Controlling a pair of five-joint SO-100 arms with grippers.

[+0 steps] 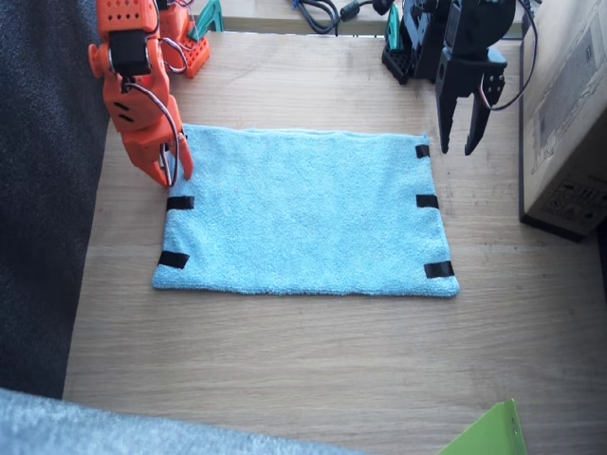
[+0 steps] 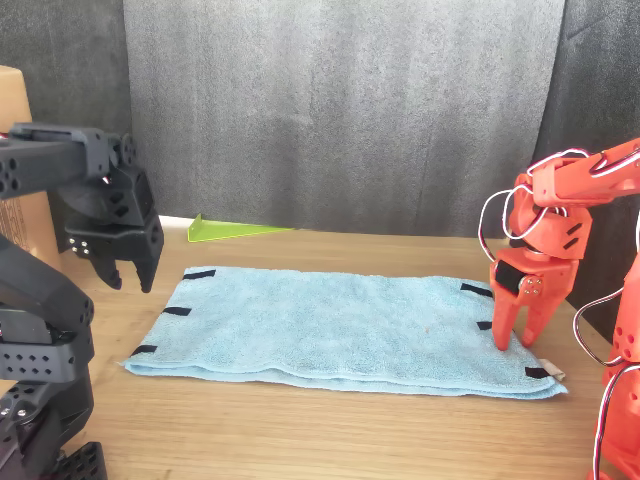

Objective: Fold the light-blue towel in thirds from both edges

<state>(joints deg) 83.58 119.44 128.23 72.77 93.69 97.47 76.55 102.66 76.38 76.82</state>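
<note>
- Fixed view: the towel (image 1: 303, 213) lies flat and doubled over in the middle of the wooden table (image 1: 303, 360), with black tape strips on both short sides.
- The orange right arm has its fingers (image 1: 171, 161) down on the far corner of the towel's left edge (image 1: 171, 227), just behind the middle strip. The fingers look narrow, but I cannot tell if they already hold cloth.
- The black left arm hangs above the far right corner; its fingers (image 1: 462, 118) are a little apart and hold nothing.
- Front view: the orange fingers (image 2: 520, 325) touch the towel (image 2: 340, 330) near its edge; the black fingers (image 2: 128, 268) are clearly above the cloth, slightly open.
- Risk, as I judge: the right fingers may catch only a few loops, so the cloth can slip out when lifted. One corner pulled alone would make a skewed fold.
- If the left arm comes down late, the towel may slide on the smooth wood.
- Room: a cardboard box (image 1: 569, 114) stands at the right, a dark curtain (image 2: 340, 110) hangs behind the table, a green sheet (image 1: 488, 434) lies at the near edge.
</note>
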